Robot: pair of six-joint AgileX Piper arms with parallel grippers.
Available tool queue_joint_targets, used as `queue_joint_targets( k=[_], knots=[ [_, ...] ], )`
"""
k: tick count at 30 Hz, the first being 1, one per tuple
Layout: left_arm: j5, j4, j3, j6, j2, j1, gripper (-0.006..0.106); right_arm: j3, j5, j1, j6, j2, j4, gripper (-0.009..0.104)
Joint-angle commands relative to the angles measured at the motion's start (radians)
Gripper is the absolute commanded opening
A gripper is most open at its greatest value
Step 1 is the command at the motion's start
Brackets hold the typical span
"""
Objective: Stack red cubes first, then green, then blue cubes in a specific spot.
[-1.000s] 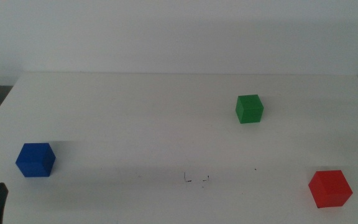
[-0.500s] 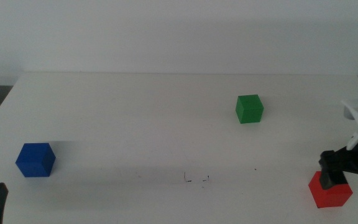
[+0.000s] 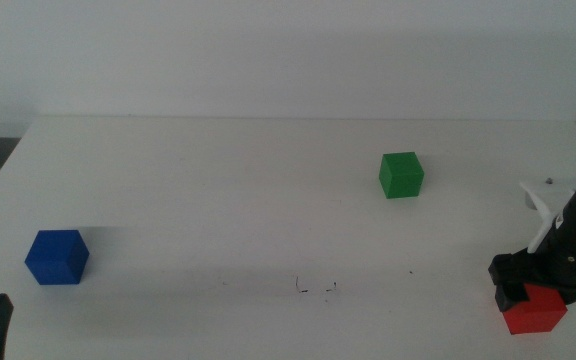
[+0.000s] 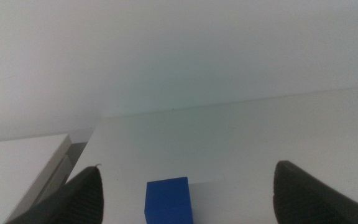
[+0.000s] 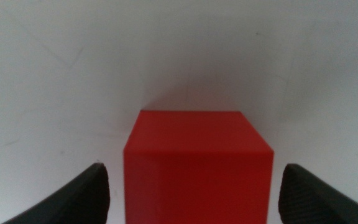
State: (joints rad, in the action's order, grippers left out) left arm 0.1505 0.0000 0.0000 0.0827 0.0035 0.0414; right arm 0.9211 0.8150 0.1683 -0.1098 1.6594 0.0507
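Hovering over the red cube (image 3: 534, 308) at the tabletop's (image 3: 218, 180) near right corner, the right claw (image 3: 524, 285) stands released, one jaw either side of it. A descent off centre could clip and nudge the cube. The green cube (image 3: 401, 174) and blue cube (image 3: 57, 257) sit well apart; the scribble-marked spot (image 3: 316, 289) lies bare. The left claw (image 4: 185, 193) waits released near the blue cube.
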Motion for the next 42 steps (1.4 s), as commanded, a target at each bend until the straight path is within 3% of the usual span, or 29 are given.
queue_joint_targets(
  k=[1, 3, 6, 10, 14, 17, 20, 27, 32, 42],
  knots=[
    [-0.012, -0.007, 0.000, -0.003, -0.003, -0.001, 0.094, 0.007, -0.018, 0.000, -0.010, 0.023, 0.014, 0.090],
    [-0.012, -0.007, 0.000, -0.003, -0.003, -0.001, 0.094, 0.007, -0.030, 0.000, -0.018, 0.040, 0.014, 0.082],
    [-0.012, -0.007, 0.000, -0.003, -0.003, -0.001, 0.094, 0.007, -0.041, 0.000, -0.040, 0.050, 0.022, 0.056],
    [-0.012, -0.007, 0.000, -0.003, -0.003, -0.001, 0.094, 0.025, 0.004, 0.002, -0.072, 0.050, 0.032, -0.002],
    [-0.012, -0.007, 0.000, -0.003, -0.003, -0.001, 0.094, 0.127, 0.131, 0.066, -0.226, 0.036, 0.089, 0.009],
    [-0.012, -0.007, 0.000, -0.003, -0.003, -0.001, 0.094, 0.243, 0.226, 0.167, -0.359, 0.042, 0.152, 0.009],
    [-0.012, -0.007, 0.000, -0.003, -0.003, -0.001, 0.094, 0.372, 0.242, 0.280, -0.478, 0.082, 0.176, 0.009],
    [-0.012, -0.007, 0.000, -0.003, -0.003, -0.001, 0.094, 0.693, 0.381, 0.463, -0.605, 0.294, 0.125, 0.009],
    [-0.012, -0.007, 0.000, -0.003, -0.003, -0.001, 0.094, 0.827, 0.395, 0.547, -0.628, 0.407, 0.043, 0.009],
    [-0.012, -0.007, 0.000, -0.003, -0.003, -0.001, 0.094, 0.887, 0.390, 0.589, -0.707, 0.511, 0.036, 0.009]
  ],
)
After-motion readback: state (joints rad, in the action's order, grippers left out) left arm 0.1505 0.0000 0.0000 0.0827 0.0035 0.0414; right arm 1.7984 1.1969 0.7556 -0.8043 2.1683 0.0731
